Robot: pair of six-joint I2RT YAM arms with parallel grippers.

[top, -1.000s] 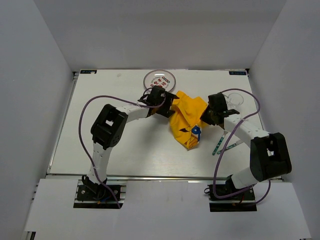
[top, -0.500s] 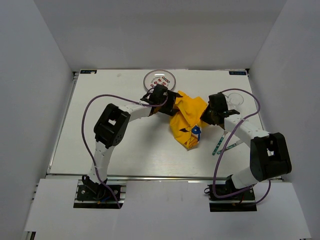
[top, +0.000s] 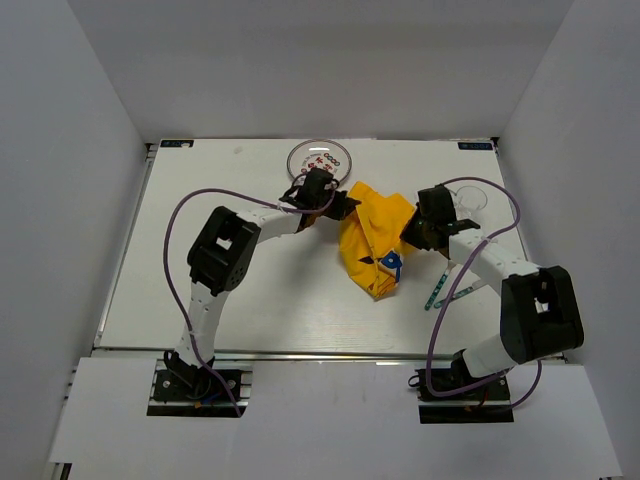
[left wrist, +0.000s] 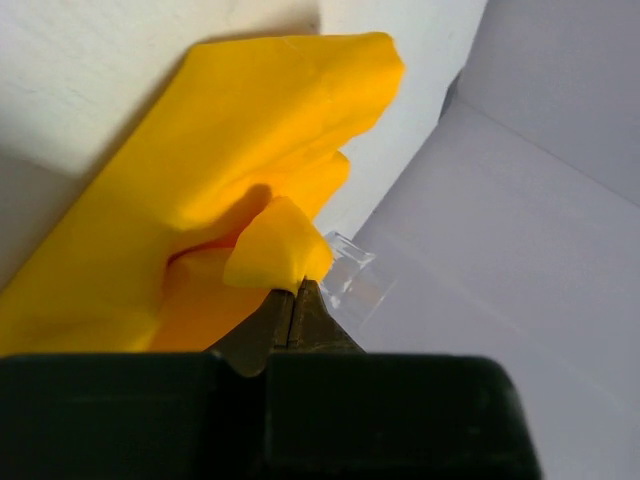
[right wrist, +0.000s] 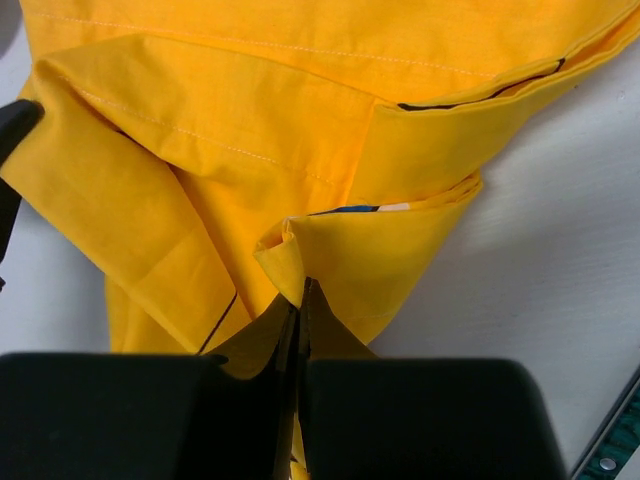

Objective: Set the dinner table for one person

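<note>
A crumpled yellow cloth placemat (top: pixel 372 238) lies in the middle of the white dinner table (top: pixel 200 300). My left gripper (top: pixel 343 207) is at the cloth's upper left edge, shut on a small fold of the yellow cloth (left wrist: pixel 275 250), as the left wrist view shows with the left gripper (left wrist: pixel 294 291) pinching it. My right gripper (top: pixel 411 233) is at the cloth's right edge. In the right wrist view the right gripper (right wrist: pixel 301 286) is shut on a rolled fold of the yellow cloth (right wrist: pixel 250 130).
A glass plate with red marks (top: pixel 318 160) sits at the back, just behind the left gripper. A clear glass (top: pixel 468 196) stands behind the right arm. Green-handled cutlery (top: pixel 446 287) lies at the right. A blue patch (top: pixel 392 262) shows on the cloth.
My left gripper has reached right onto the cloth's upper left edge and shut on a fold of it. The right gripper has kept its grip in place.
</note>
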